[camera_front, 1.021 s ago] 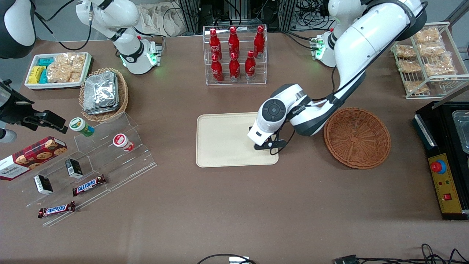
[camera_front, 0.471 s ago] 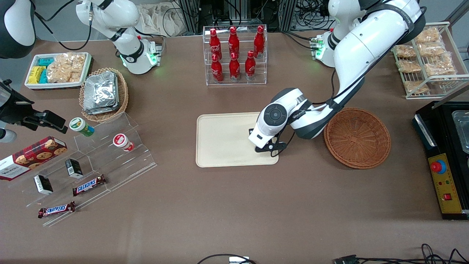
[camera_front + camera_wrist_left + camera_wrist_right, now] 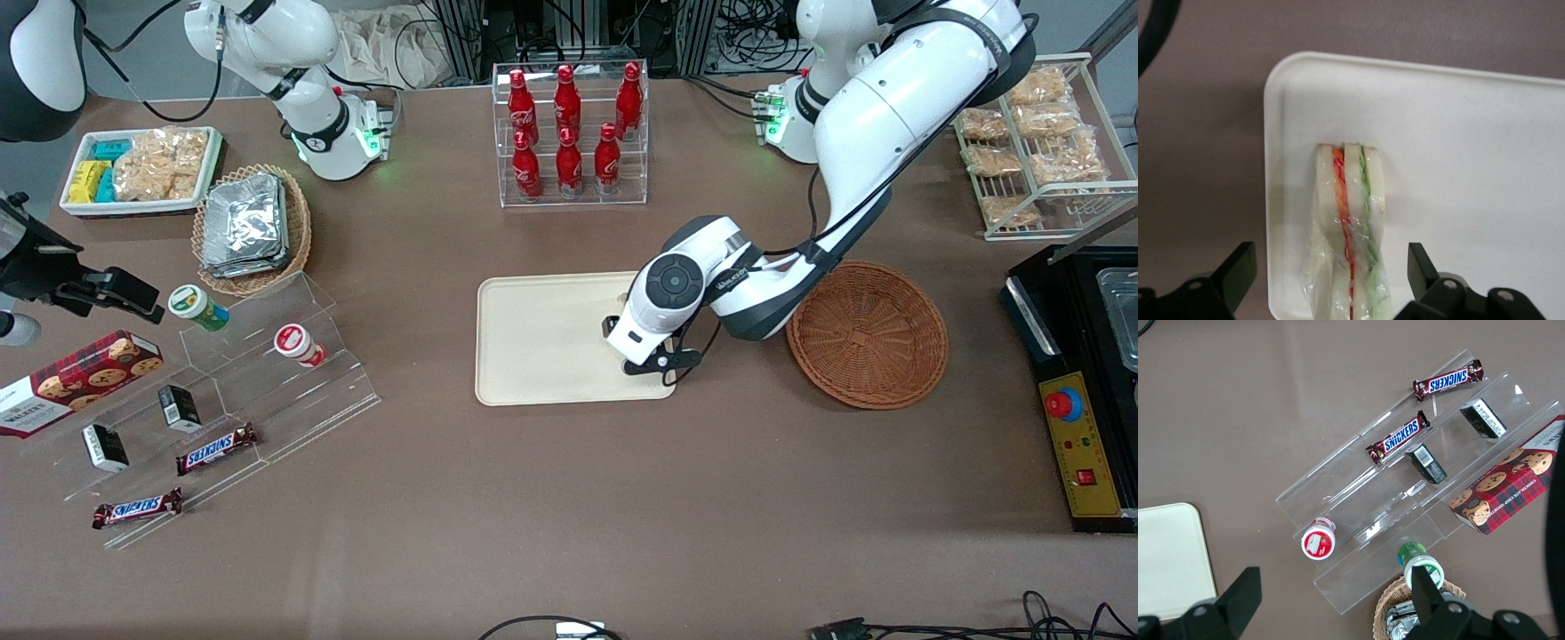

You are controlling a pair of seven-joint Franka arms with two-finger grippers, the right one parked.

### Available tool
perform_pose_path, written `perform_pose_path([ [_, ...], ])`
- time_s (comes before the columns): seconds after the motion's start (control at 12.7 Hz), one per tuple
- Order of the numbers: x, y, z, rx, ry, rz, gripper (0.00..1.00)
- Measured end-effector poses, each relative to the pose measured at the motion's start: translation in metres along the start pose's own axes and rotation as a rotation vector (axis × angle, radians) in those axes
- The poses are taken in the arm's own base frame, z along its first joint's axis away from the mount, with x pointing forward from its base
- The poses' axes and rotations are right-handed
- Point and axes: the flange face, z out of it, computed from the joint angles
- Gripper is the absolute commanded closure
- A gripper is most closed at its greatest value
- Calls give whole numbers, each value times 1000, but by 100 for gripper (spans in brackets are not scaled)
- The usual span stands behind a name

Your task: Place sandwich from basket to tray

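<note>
The sandwich (image 3: 1348,230) lay on the tray (image 3: 533,342), close to the rim nearest the basket (image 3: 867,333). The gripper (image 3: 1331,280) hung above it, fingers spread wide, touching nothing. The arm had shifted slightly sideways since earlier. From the front, it hid the sandwich.

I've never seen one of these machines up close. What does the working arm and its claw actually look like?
The working arm is made of glossy white rounded segments with dark grey bands at the joints, and a thin black cable runs along it. A round dark grey cap sits near the wrist. Its claw, over the tray, has two black angular fingers, spread apart.
</note>
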Motion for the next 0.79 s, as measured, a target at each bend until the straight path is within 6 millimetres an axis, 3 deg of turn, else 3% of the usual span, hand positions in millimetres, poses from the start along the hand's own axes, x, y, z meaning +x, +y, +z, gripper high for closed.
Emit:
perform_pose_path([
  [0.16, 4, -3, -27, 21, 31, -9, 0],
  [0.55, 9, -16, -128, 84, 120, -64, 0],
  [0.79, 39, -48, -193, 75, 143, -79, 0],
])
